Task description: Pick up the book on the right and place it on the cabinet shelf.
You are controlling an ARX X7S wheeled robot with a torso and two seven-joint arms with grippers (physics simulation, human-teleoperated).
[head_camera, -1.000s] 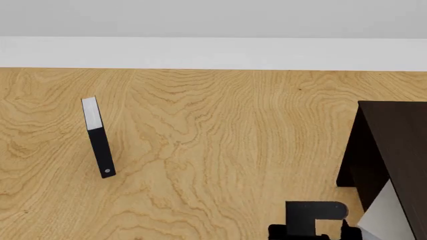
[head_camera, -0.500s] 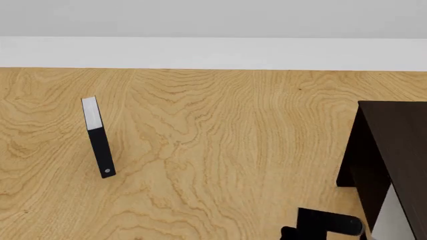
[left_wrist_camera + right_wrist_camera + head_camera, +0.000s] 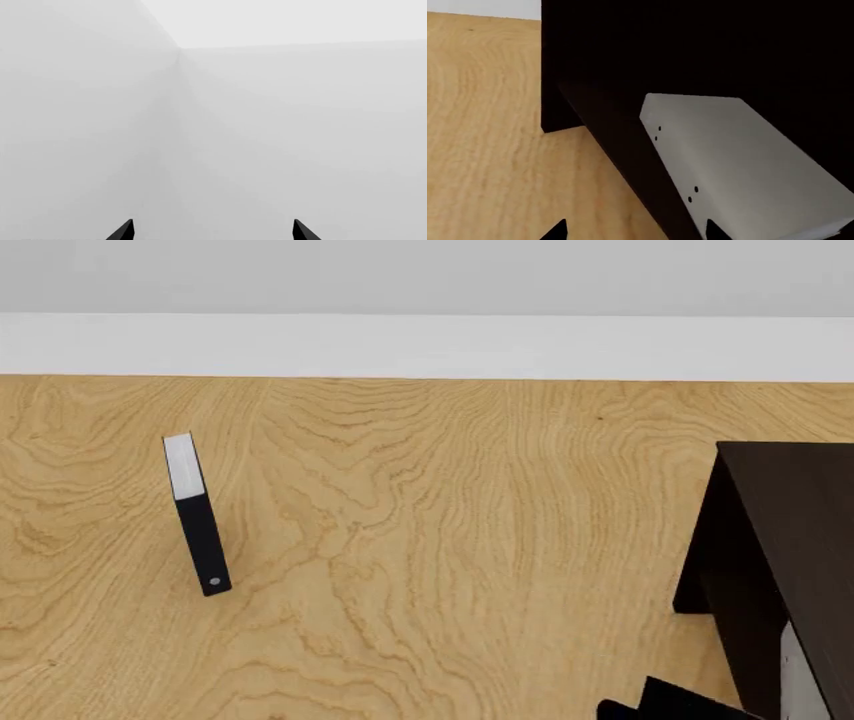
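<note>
The grey book (image 3: pixel 740 160), with tiny dark marks on its spine, lies inside the very dark cabinet (image 3: pixel 694 50) on a dark shelf board (image 3: pixel 620 145). In the head view only a sliver of the book (image 3: pixel 801 685) shows inside the cabinet (image 3: pixel 787 530) at the right edge. My right gripper (image 3: pixel 634 231) is open in front of the shelf edge, and one fingertip (image 3: pixel 712 231) overlaps the book's near corner. Nothing sits between its jaws. My left gripper (image 3: pixel 212 230) is open and empty, facing a blank white wall.
A thin black book with a white dot (image 3: pixel 198 520) lies on the wooden floor (image 3: pixel 441 540) at the left. A white wall and baseboard (image 3: pixel 427 345) run along the back. A dark part of my right arm (image 3: pixel 681 706) shows at the bottom beside the cabinet.
My right gripper has moved down and right toward the cabinet and is mostly out of the head view. The grey book has gone deeper into the cabinet; only a sliver shows now.
</note>
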